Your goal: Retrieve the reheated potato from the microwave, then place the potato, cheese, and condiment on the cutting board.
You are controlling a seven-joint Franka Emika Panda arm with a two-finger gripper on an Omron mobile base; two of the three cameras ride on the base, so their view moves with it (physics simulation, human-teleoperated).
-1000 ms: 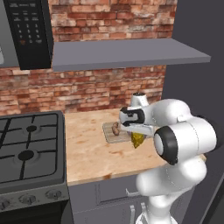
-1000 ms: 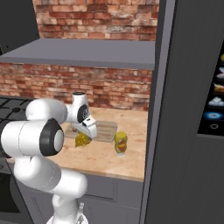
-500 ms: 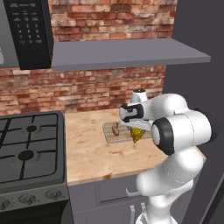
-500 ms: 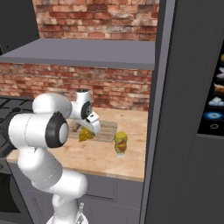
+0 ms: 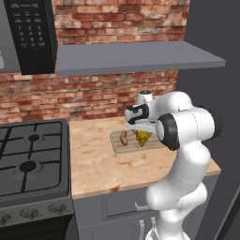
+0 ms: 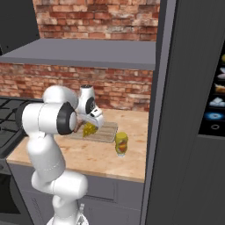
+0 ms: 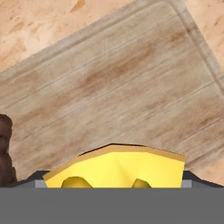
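The cutting board [image 5: 133, 146] [image 6: 107, 132] [image 7: 122, 87] lies on the wooden counter. The brown potato [image 5: 123, 138] [image 7: 5, 144] rests on the board's left part. Beside it above the board is the yellow cheese [image 5: 142, 136] [image 6: 89, 130] [image 7: 116, 168]. My gripper [image 5: 139, 130] [image 6: 93, 125] is closed on the cheese, with the wedge low between its fingers. The yellow condiment [image 6: 121, 144] bottle stands upright on the counter, just off the board's near right corner. The microwave [image 5: 30, 35] hangs at the upper left, its keypad facing me.
A black gas hob [image 5: 30, 159] fills the counter's left end. A grey shelf [image 5: 136, 56] juts out over the counter in front of the brick wall. A tall dark cabinet [image 6: 189, 110] closes off the right side.
The hand has lifted slightly with the cheese, and the arm's elbow has swung back. The potato stays put on the board.
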